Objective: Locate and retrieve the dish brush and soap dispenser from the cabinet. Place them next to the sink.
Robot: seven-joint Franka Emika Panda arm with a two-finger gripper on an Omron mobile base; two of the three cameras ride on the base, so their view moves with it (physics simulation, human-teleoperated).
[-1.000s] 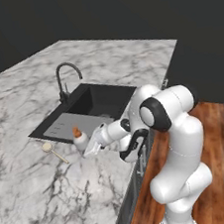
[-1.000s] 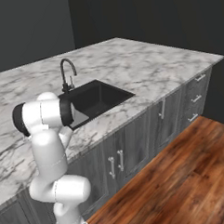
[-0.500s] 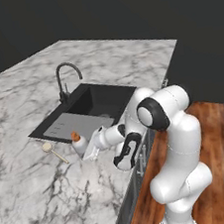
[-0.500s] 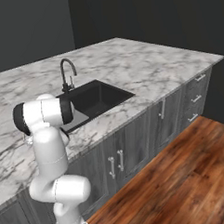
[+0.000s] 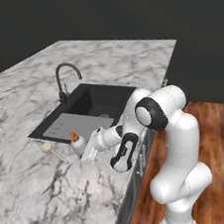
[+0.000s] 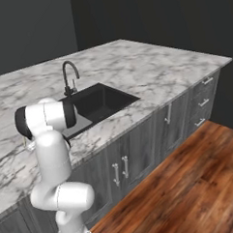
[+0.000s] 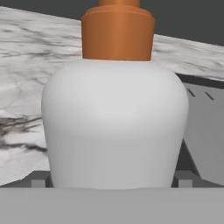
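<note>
Small white rounded soap dispenser with orange pump top point(image 5: 78, 144) upright on white marble tabletop point(image 5: 40, 193), just beside front edge of grey draining section of rectangular black recessed sink point(image 5: 91, 109). Two-finger gripper point(image 5: 88, 152) low at the bottle's near side; finger tips point(image 7: 38, 180) seen at either side of bottle base point(image 7: 116, 127) in hand view, contact cannot be told. Small tan dish brush with round pale head and thin wooden handle point(image 5: 53, 151) flat on tabletop, just left of bottle, near sink edge
</note>
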